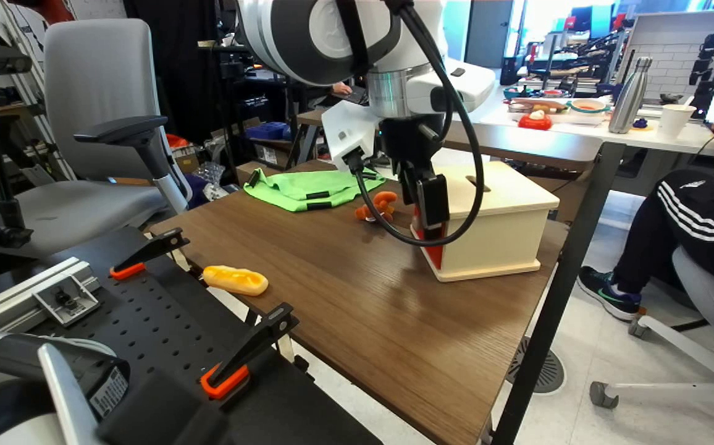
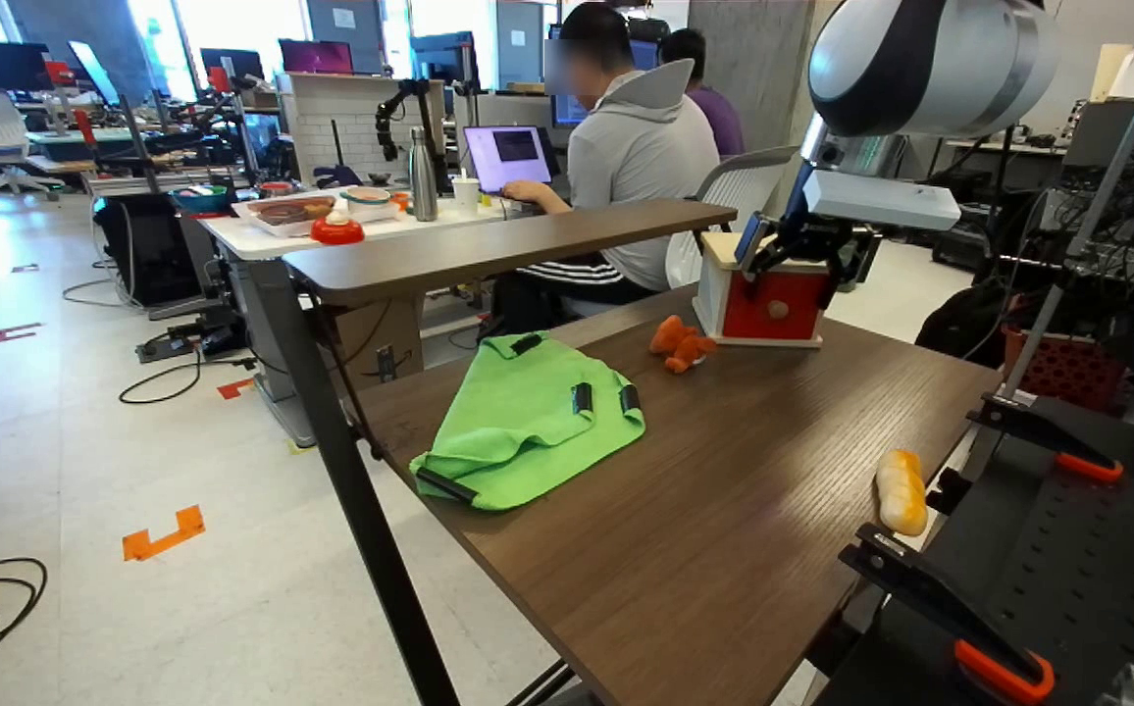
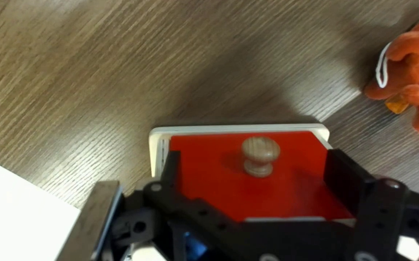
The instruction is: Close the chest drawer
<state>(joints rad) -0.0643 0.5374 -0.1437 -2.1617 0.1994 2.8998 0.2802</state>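
The cream-beige chest [image 1: 496, 241] stands on the brown table; its wall also shows in an exterior view [image 2: 712, 294]. The drawer's red front [image 2: 753, 316] faces my gripper and looks roughly flush with the chest's end. In the wrist view the red front [image 3: 209, 174] bears a round wooden knob [image 3: 260, 154]. My gripper [image 3: 256, 159] is open, its fingers wide apart to either side of the knob and apart from it. In both exterior views the gripper [image 1: 432, 219] [image 2: 791, 286] points down in front of the drawer. Whether the fingertips touch the front I cannot tell.
An orange plush toy [image 1: 377, 206] [image 2: 682, 343] [image 3: 409, 72] lies beside the chest. A green cloth [image 1: 310, 188] [image 2: 528, 422] lies farther along the table. A yellow bread-like toy [image 1: 235, 280] [image 2: 901, 490] lies at the table edge near black clamps [image 1: 252, 346].
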